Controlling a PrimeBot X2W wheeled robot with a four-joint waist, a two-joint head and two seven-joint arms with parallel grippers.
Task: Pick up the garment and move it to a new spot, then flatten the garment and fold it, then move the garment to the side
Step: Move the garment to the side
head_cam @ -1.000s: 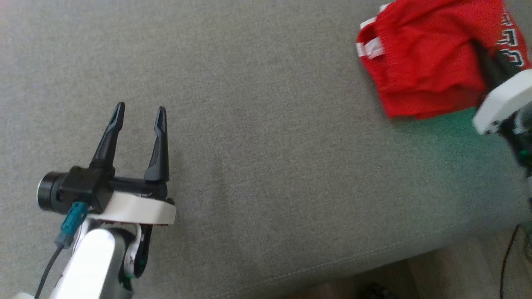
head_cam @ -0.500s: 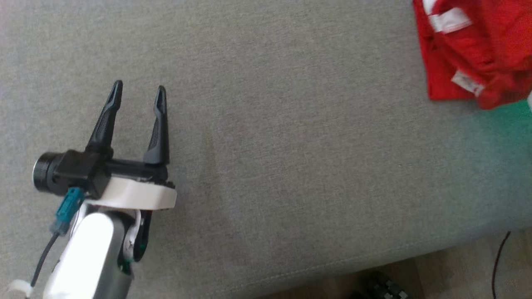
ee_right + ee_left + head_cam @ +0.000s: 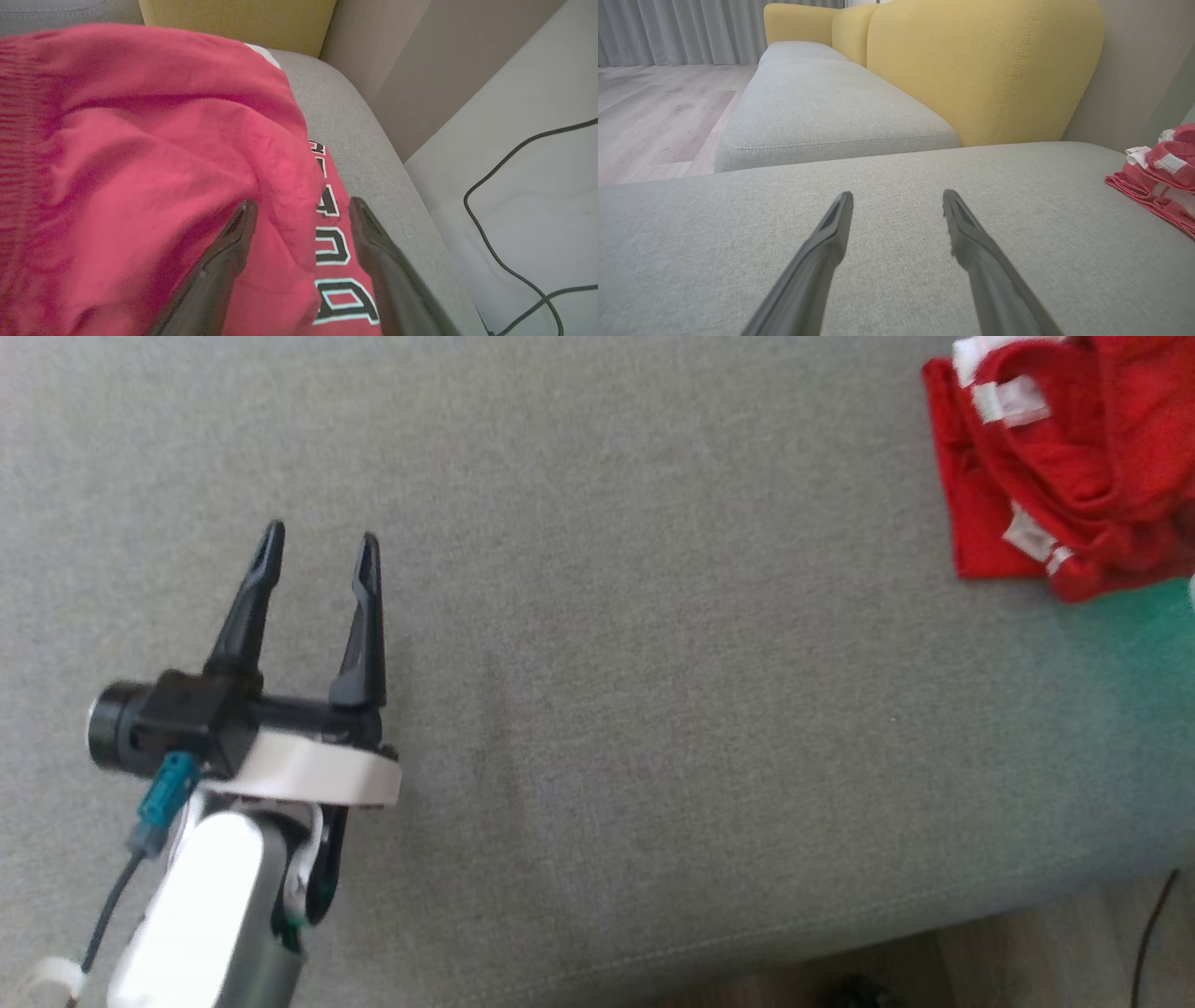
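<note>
At the lower left of the head view, the left gripper [image 3: 319,534] hovers over the grey seat cushion [image 3: 653,709] with its two dark fingers spread apart and nothing between them. Its own wrist view shows the same left gripper [image 3: 897,196] wide open above bare grey fabric, with a wooden floor [image 3: 654,102] and pale curtains [image 3: 668,28] off to the left and a yellow backrest [image 3: 980,70] rising behind the cushion. Well apart from it, at the far right of the cushion, lies the garment [image 3: 1074,476], a red piece with white trim, bunched and creased rather than flat; the left wrist view catches its edge [image 3: 1174,154] at the right border. In the right wrist view the garment [image 3: 140,163] covers the cushion's end, black letters edged in white showing along one side. The right gripper [image 3: 303,205] is over it with fingers parted and no fabric pinched; whether the tips touch the cloth I cannot tell. Further right, a black cable [image 3: 504,186] runs in front of a pale wall
</note>
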